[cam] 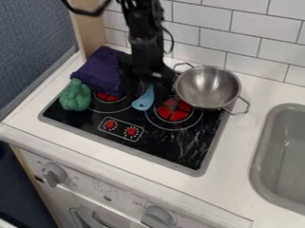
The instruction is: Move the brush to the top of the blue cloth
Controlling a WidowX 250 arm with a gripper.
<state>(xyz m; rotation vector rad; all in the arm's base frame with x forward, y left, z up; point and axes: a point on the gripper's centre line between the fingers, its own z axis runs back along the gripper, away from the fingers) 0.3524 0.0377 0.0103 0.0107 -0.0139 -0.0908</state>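
The black gripper (pixel 147 74) hangs over the back of the stove, between the cloth and the metal pot. Just below it lies a light-blue utensil (pixel 143 101), probably the brush, its wide end toward the stove's front and its narrow end running up toward the gripper. Whether the gripper touches it I cannot tell. A dark purple-blue cloth (pixel 100 71) is bunched up at the stove's back left corner, to the left of the gripper.
A green toy vegetable (pixel 76 96) sits in front of the cloth on the stove's left. The metal colander (pixel 208 87) stands at the stove's back right, close to the gripper. A grey sink (pixel 262 170) is at the right; a tiled wall (pixel 201 15) rises behind.
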